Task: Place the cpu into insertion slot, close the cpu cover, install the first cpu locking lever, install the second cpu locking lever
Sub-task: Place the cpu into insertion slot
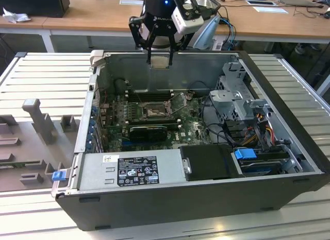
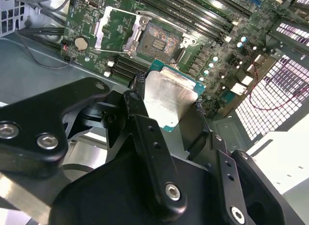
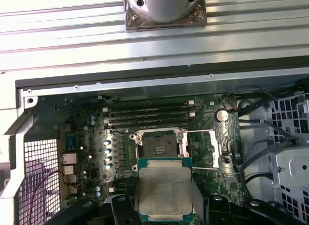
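My gripper point(image 1: 160, 58) hangs above the open computer case, near its back wall, shut on the cpu point(image 1: 160, 63). In both wrist views the cpu point(image 2: 166, 97) point(image 3: 164, 189) shows its silver-grey top with a green rim, clamped between the two black fingers point(image 2: 140, 85). The insertion slot point(image 1: 153, 112) point(image 2: 157, 40) point(image 3: 158, 143) lies open on the green board below, its pin field bare. Beside the slot the cpu cover point(image 1: 178, 102) point(image 2: 113, 29) point(image 3: 202, 148) is swung back on its hinge. The cpu is well above the slot and apart from it.
Long black memory slots point(image 3: 147, 116) run beside the slot. A power supply point(image 1: 135, 170) fills the case's front; a drive cage point(image 1: 234, 98) and cables point(image 1: 258, 129) stand at the exterior view's right. A grey foam tray point(image 1: 31, 142) lies outside on the left.
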Motion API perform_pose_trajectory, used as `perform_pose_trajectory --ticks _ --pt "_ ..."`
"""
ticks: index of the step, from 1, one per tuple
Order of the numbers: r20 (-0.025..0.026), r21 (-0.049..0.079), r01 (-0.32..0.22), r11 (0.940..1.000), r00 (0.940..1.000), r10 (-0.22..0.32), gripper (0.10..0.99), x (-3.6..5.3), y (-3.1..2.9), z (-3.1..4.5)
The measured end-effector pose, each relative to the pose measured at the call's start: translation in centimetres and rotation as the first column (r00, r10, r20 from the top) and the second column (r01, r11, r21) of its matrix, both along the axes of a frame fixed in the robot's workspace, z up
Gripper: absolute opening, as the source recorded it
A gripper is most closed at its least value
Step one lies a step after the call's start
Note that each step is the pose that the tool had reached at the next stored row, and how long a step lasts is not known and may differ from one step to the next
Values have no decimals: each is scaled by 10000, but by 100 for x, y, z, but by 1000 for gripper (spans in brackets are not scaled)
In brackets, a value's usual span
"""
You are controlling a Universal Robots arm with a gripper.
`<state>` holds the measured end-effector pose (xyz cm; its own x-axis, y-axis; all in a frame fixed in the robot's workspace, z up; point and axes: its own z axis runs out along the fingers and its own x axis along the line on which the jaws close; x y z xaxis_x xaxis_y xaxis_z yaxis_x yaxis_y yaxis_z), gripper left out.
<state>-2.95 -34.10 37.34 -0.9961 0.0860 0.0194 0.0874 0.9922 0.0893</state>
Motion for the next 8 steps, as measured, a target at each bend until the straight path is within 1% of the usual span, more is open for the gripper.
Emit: perform_pose_trajectory --ticks 5,8 --pt "1 1 161 9999 9999 -161 529 0 0 -1" --pt "1 0 461 9989 9989 -461 529 0 0 -3"
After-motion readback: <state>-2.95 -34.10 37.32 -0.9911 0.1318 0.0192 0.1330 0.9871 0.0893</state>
